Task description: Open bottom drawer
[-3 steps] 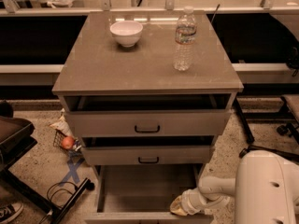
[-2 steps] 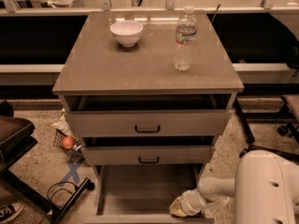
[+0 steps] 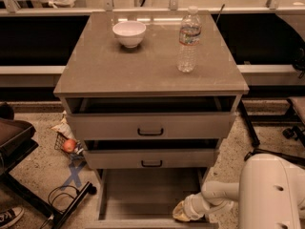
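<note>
The grey-beige cabinet point(image 3: 150, 75) stands in the middle of the camera view. Its bottom drawer point(image 3: 150, 194) is pulled far out, showing a plain grey interior; its front runs along the lower edge of the picture and its handle is out of view. The middle drawer point(image 3: 151, 159) and the top drawer point(image 3: 151, 126) stand slightly out, each with a dark bar handle. My gripper point(image 3: 183, 210) is at the bottom drawer's front right corner, at the end of the white arm point(image 3: 267, 194).
A white bowl point(image 3: 129, 33) and a clear water bottle point(image 3: 189, 40) stand on the cabinet top. On the floor at left lie a small basket with a red fruit point(image 3: 69, 145), blue tape, a cable and a black chair base point(image 3: 43, 204). A counter runs behind.
</note>
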{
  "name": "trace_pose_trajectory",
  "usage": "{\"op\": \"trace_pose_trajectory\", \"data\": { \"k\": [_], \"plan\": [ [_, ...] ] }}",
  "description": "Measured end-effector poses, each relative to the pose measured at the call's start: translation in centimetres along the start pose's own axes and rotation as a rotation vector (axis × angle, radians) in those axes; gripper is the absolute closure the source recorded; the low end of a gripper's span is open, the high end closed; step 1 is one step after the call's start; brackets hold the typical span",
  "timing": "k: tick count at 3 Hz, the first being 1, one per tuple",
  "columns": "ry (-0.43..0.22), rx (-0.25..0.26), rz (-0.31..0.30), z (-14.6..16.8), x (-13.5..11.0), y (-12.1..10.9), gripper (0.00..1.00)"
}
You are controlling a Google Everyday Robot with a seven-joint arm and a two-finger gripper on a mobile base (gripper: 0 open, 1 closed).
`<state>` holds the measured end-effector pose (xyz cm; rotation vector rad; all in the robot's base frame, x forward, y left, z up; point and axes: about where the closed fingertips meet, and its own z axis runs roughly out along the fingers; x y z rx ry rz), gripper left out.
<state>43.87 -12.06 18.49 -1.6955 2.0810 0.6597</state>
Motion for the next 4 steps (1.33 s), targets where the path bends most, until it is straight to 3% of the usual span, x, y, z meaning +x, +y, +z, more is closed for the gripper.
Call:
{"op": "trace_pose_trajectory", "data": {
  "k": [2,3,4],
  "plan": [
    [-0.002,-0.007,0.000,0.32,-0.08,0.29,0.12],
    [-0.003,-0.010,0.000,0.45,-0.11,0.41,0.00],
    [-0.003,-0.010,0.000,0.46,-0.12,0.41,0.00]
  ]
}}
